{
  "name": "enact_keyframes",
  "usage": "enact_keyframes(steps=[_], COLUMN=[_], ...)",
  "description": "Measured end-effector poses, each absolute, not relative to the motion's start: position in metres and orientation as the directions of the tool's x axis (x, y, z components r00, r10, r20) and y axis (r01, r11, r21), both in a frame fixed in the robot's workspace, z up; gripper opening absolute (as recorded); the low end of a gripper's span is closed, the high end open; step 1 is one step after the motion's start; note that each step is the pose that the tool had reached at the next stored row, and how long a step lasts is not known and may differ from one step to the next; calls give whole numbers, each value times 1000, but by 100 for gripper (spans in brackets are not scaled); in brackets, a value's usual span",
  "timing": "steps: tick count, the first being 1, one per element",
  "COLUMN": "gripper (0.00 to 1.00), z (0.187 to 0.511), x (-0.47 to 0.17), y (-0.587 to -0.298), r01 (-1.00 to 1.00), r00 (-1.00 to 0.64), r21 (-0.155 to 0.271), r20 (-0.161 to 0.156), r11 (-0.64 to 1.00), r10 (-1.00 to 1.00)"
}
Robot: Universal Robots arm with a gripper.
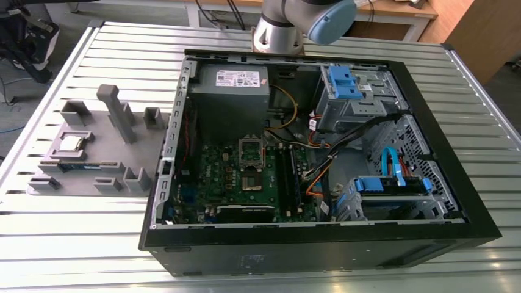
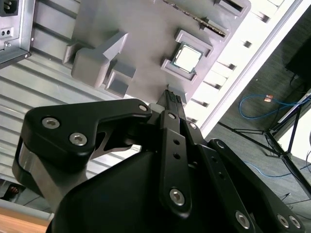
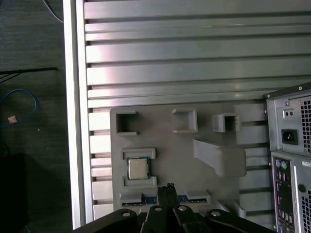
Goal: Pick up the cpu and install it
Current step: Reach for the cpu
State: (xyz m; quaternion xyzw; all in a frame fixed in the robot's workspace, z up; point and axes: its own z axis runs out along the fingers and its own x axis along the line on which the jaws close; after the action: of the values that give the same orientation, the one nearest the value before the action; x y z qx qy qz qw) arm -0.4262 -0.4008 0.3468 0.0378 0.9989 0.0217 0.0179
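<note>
Jaws look pressed together and empty, their black linkage hiding part of the grey moulded tray. The small square silver-topped cpu lies in a tray recess near the slatted metal counter's edge at the exterior view's left; the open black computer case stands rightward.

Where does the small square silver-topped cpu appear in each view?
Exterior view: cpu in a framed pocket of the flat grey holder tray, toward the exterior view's left.
First wrist view: cpu in that pocket, tray.
Second wrist view: cpu in that pocket, tray.
Shared landmark: the tray's framed pocket.
</note>
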Motion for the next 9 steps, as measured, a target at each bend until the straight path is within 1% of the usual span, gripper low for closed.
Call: enact_keyframes(steps=[9], gripper=[11], z=[338], x=[-429], y=[-401], r01=[75], r00=[-997], r21=[45], r20=[-34], r11=[996], r10=[76])
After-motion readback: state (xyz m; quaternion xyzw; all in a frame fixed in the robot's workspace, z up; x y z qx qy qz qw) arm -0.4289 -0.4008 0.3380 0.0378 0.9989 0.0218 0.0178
